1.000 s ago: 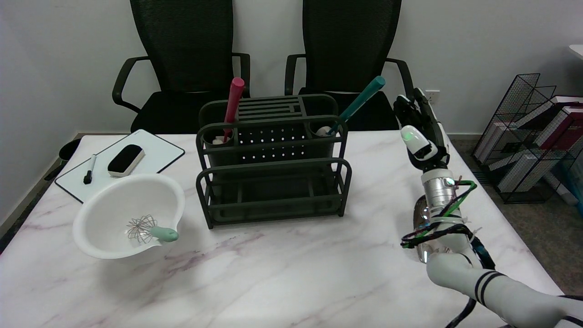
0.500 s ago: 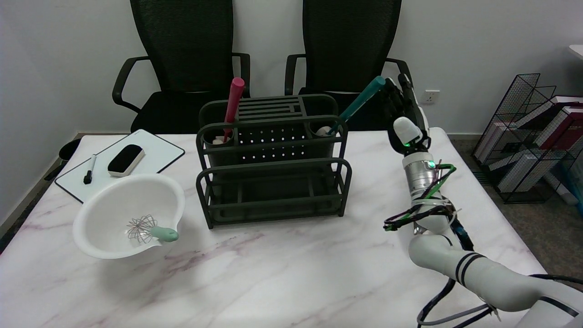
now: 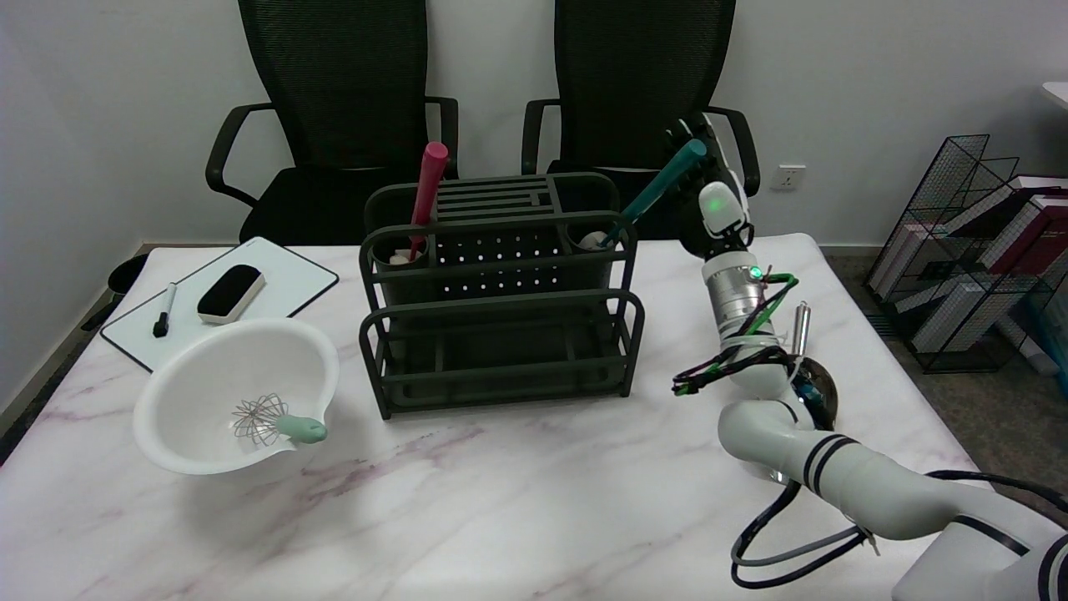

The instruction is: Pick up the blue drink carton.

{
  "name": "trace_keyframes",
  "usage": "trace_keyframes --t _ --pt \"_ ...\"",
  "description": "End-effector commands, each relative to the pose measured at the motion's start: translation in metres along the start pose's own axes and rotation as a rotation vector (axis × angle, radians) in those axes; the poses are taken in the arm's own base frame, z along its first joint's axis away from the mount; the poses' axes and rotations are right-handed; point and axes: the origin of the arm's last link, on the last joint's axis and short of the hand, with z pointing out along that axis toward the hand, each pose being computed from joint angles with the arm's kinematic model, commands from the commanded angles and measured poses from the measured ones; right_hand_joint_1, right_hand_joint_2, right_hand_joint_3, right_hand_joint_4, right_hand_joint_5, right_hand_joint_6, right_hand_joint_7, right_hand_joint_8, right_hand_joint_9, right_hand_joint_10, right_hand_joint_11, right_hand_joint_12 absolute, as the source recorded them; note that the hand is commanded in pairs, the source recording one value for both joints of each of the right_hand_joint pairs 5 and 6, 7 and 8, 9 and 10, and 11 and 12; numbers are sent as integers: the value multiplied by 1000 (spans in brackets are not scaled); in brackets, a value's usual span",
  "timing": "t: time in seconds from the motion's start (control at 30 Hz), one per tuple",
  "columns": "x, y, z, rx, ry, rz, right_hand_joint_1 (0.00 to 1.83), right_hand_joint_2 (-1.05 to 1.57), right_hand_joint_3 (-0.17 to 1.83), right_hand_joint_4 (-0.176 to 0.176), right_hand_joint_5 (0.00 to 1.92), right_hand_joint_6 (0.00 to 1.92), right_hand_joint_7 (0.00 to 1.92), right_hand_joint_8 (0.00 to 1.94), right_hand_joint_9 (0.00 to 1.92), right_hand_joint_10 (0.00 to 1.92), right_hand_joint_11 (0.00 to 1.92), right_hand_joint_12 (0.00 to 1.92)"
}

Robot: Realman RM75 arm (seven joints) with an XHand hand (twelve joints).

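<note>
Where it hung farther right, the robot hand (image 3: 707, 179) (grip unclear) now reaches the teal handle (image 3: 665, 181).

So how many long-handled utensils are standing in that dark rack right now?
2: a red-handled utensil in the rack's back-left cup, a teal-handled utensil in its back-right cup, beside the right hand. More may be hidden.

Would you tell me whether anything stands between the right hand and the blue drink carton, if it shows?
No blue carton shows in the head view, so I cannot tell. The right hand is raised beside the teal-handled utensil at the right rear corner of the dark rack.
</note>
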Motion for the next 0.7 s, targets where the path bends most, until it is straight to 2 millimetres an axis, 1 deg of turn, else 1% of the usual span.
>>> trace_keyframes --t 0.03,0.07,0.23,0.33,0.57,0.6,0.7 --pt "-35 0 13 -3 -61 73 1034 -532 814 0 0 0 139 139 138 138 0 0" --pt "-36 0 12 -2 -63 75 1034 -511 802 0 0 0 110 110 106 106 0 0" --pt "-38 3 9 -12 -64 79 1029 -459 786 0 0 0 46 46 73 73 0 0" --pt "-35 6 5 -21 -58 76 1029 -447 783 0 0 0 38 38 69 69 0 0" --pt "-38 4 4 -15 -65 82 1063 -341 722 0 0 0 32 32 87 87 0 0" --pt "-37 4 4 -18 -64 80 1069 -322 723 0 0 0 32 32 97 97 1 1" --pt "-35 5 4 -21 -57 76 1092 -296 813 0 0 0 41 41 155 155 100 100"
